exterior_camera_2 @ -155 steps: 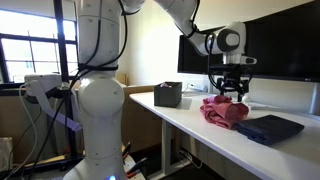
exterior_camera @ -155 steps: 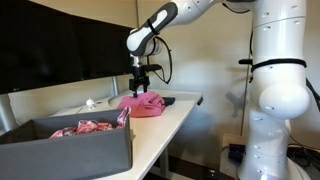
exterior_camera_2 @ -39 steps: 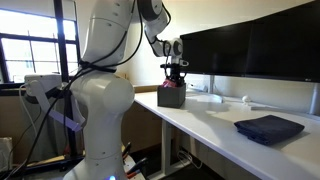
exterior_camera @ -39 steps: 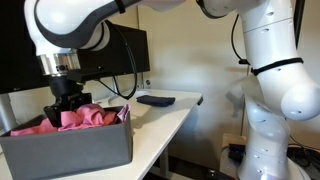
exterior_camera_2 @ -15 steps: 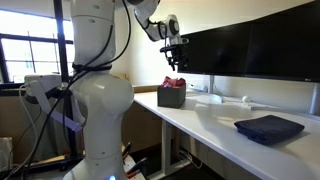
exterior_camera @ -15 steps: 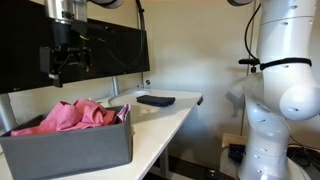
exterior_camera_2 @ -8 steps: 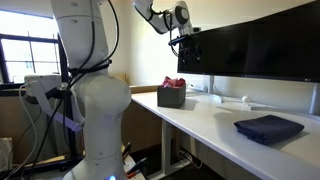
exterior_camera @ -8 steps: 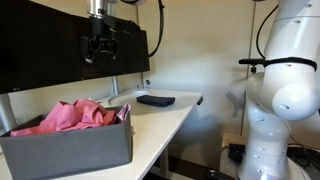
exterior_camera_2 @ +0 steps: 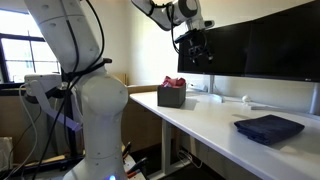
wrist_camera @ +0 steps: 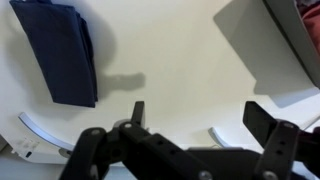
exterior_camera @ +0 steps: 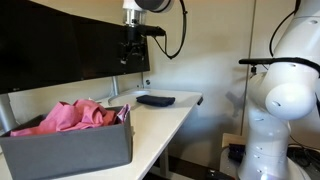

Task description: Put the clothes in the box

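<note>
A: The gripper point(exterior_camera: 132, 50) hangs high over the desk point(exterior_camera: 170, 118), up in front of the monitor point(exterior_camera: 60, 50).

B: And it's empty. In the wrist view the fingers point(wrist_camera: 137, 112) are spread wide, with only bare desk between them.

A: Down at the desk's end, the pink clothes point(exterior_camera: 75, 115) sit heaped in the box point(exterior_camera: 70, 150), bulging above the rim.

B: Another cloth is out, though. The navy cloth point(exterior_camera_2: 265, 128) lies folded flat on the desk, well apart from the box.

A: The wrist camera has it upper left and the box corner upper right, so the gripper is between the two.

B: My read is that the height is travel clearance, and the fingers are parted ready for a grab at that navy cloth.

A: It's flat and folded, so I'd say it needs a low pinch right at the desk, or only the top layer lifts.
</note>
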`<state>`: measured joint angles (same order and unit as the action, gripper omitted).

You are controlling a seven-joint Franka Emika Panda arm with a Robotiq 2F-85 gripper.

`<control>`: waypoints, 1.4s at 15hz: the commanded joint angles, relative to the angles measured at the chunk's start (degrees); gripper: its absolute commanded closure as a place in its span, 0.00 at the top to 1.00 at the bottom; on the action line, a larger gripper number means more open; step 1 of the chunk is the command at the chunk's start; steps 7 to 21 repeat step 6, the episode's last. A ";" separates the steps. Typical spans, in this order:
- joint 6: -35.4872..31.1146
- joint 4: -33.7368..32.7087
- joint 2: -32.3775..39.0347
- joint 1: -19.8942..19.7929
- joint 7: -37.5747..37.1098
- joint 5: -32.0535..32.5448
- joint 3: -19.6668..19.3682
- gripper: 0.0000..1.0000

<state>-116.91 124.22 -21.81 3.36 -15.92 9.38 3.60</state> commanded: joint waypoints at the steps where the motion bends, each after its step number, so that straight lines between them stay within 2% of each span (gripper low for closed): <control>1: 0.70 3.94 -2.93 -1.17 4.98 -2.78 -1.66 1.00; 2: 0.24 1.56 -1.05 -1.78 2.02 -1.08 -0.09 1.00; 21: 0.27 2.74 -1.54 -1.86 3.32 -1.69 -0.86 1.00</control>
